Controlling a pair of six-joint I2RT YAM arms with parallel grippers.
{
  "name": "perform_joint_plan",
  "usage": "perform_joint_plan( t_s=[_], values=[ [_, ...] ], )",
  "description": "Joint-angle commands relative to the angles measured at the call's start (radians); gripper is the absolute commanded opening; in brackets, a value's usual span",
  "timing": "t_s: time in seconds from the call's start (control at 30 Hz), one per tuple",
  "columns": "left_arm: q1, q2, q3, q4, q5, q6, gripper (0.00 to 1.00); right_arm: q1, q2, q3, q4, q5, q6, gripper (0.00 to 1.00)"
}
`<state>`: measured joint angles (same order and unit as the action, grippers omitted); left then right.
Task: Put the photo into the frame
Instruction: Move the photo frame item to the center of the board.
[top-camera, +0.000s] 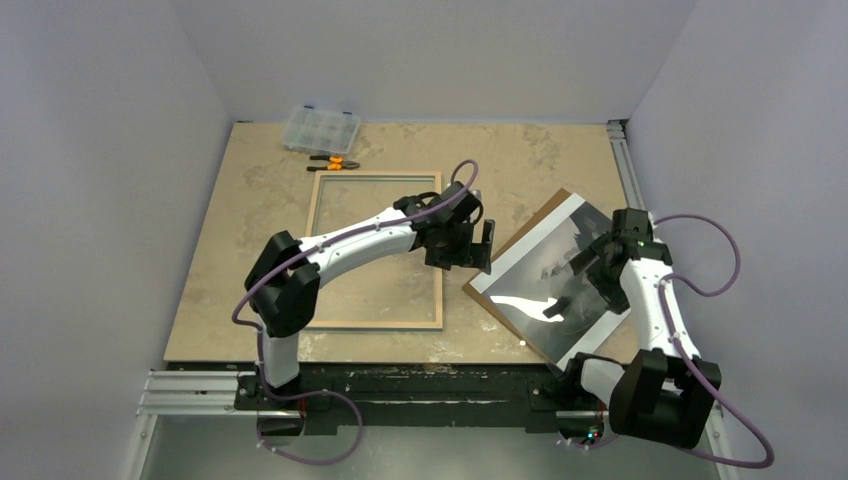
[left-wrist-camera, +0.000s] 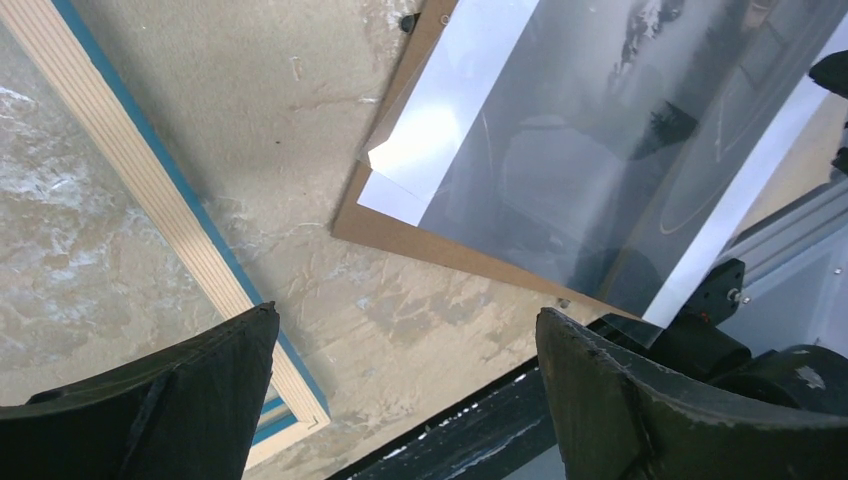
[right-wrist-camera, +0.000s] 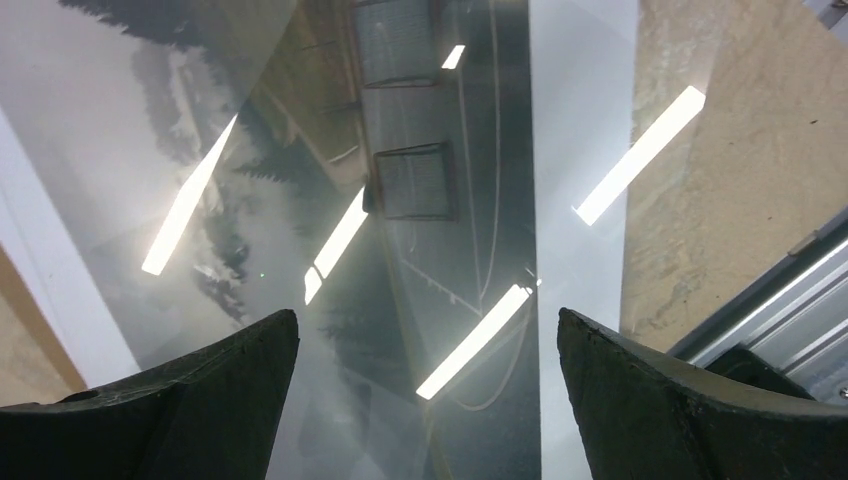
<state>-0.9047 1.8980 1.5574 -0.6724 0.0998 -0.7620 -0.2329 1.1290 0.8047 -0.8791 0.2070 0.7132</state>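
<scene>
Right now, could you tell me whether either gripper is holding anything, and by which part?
Nothing is held: left gripper open beside the frame, right gripper open above the photo.

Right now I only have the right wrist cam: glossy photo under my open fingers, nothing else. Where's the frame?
Observer: The frame lies flat on the table to the left of the photo, wood back up, not touching it.
Operator: Left arm in the way?
Observer: The left fingers hang open and empty just past the frame's right rail, over bare table between frame and photo.
Operator: Photo square to the frame?
Observer: No. It lies on a brown backing board, and both are turned diagonal to the frame's sides.
</scene>
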Motion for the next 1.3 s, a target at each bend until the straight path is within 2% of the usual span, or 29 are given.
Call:
perform_joint_plan(
  t_s=[0.0,0.4,0.77,1.03,1.27],
  values=[
    [-0.003,0.037,0.063,0.026,-0.033,0.049,0.96,-0.044,0.015,0.007,0.013,0.075,-0.006,0.99],
    [-0.039,0.181,0.207,-0.022,-0.093,0.119,0.95,-0.157,0.018,-0.101,0.103,0.094,0.041,0.99],
    [-0.04,0.218,0.21,-0.024,-0.089,0.133,0.95,-0.179,0.112,-0.156,0.188,0.091,0.048,0.99],
    [-0.039,0.182,0.184,-0.038,-0.123,0.147,0.95,-0.18,0.157,-0.193,0.275,0.006,0.049,0.99],
    [-0.033,0.083,0.149,-0.016,-0.147,0.167,0.96,-0.178,0.215,-0.207,0.402,-0.155,-0.037,0.98]
  ],
)
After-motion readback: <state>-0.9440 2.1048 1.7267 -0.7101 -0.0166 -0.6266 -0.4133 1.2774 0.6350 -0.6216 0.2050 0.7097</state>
